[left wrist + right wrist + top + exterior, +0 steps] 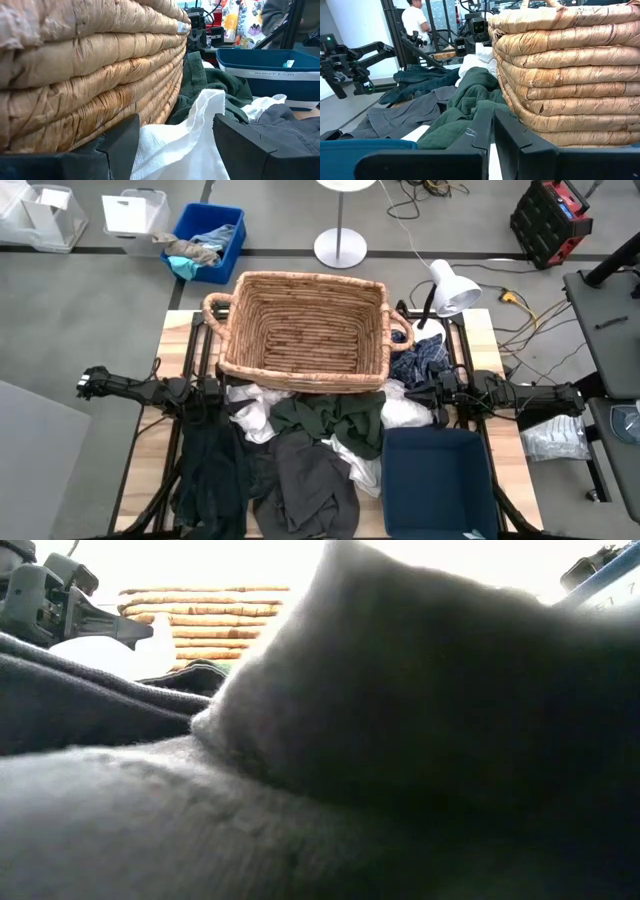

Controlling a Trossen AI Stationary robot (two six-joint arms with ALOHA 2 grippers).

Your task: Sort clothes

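One wicker basket (pixel 305 330), one navy bin (pixel 437 480), perhaps seven clothes (pixel 310 450) heaped on the bench between them. Left hand (pixel 172 150) gapes half open around a white garment (pixel 185 145); right hand (pixel 491 132) closed, empty, beside the green one (pixel 465 107).

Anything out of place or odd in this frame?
Yes: a dark grey garment lies against the low camera and fills nearly all of its view. The clothes are one jumbled heap, while the wicker basket and blue bin are both empty.
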